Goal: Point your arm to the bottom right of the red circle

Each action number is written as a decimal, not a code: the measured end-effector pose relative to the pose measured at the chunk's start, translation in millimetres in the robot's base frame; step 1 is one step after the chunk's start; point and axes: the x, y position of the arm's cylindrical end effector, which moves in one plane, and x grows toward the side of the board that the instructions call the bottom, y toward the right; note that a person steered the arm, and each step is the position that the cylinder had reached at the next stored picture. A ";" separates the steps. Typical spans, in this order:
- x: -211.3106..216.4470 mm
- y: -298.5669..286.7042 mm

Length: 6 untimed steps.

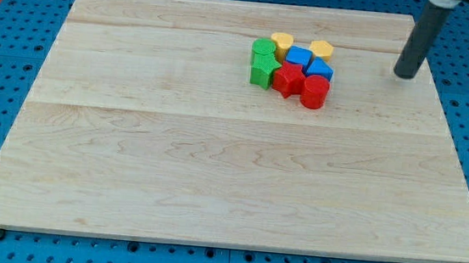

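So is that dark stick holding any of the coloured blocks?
No, nothing is held. My tip stands apart at the view's right of the cluster, touching no block; the red circle lies free.

The only part of the robot in view is a straight, smooth rod of dark grey, almost black, with a round cross-section like a thick dowel. It has a faint sheen along one side. At the view's top it joins a wider, paler grey collar, cut off by the frame edge. Its tip (405, 75) ends flat and blunt. No cables, screws or markings show.
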 end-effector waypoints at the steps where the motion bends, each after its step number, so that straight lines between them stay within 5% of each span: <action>1: 33.9 -4.7; 6: 66.9 -79.2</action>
